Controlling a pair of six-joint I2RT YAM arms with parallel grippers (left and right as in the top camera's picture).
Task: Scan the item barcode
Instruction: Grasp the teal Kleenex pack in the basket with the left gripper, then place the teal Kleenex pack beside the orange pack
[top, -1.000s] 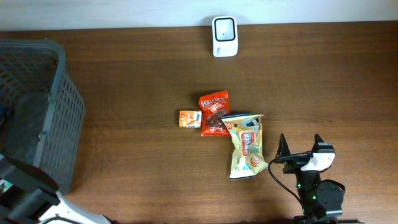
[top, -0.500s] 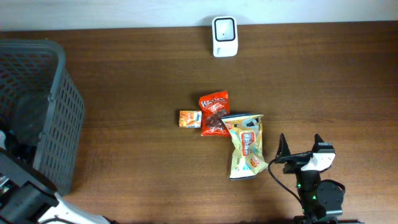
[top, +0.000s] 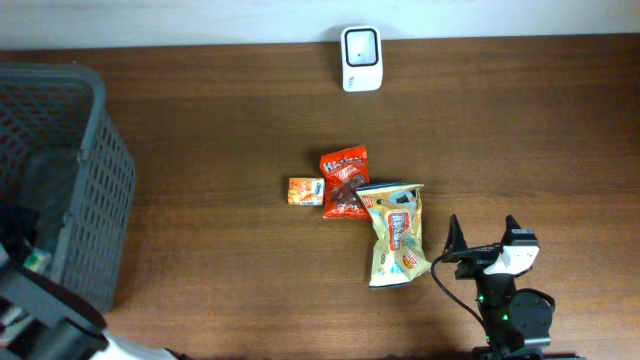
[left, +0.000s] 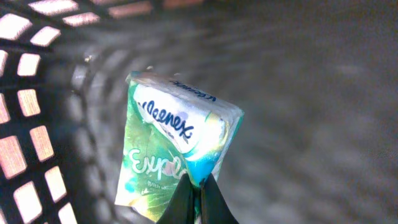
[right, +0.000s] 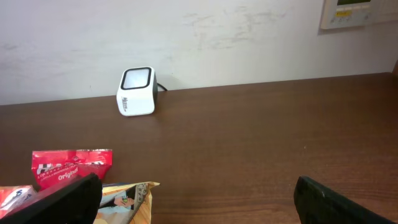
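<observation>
Inside the dark mesh basket (left: 25, 155), my left gripper (left: 200, 188) is shut on the lower corner of a green and white Kleenex tissue pack (left: 171, 146). The pack stands tilted above the fingers, its printed front facing the camera. No barcode shows on that face. The white barcode scanner (top: 360, 58) stands at the table's far edge, also in the right wrist view (right: 137, 92). My right gripper (top: 483, 230) rests open near the front right of the table, with nothing between its fingers (right: 62, 200).
The basket (top: 80, 180) fills the left end of the table. At the centre lie a red snack packet (top: 343, 182), a small orange packet (top: 305, 191) and a yellow bag (top: 397, 240), the bag just left of my right gripper.
My left gripper has closed from wide open onto the tissue pack, and the left arm has shifted in the basket. The right arm and the table items have not moved.
</observation>
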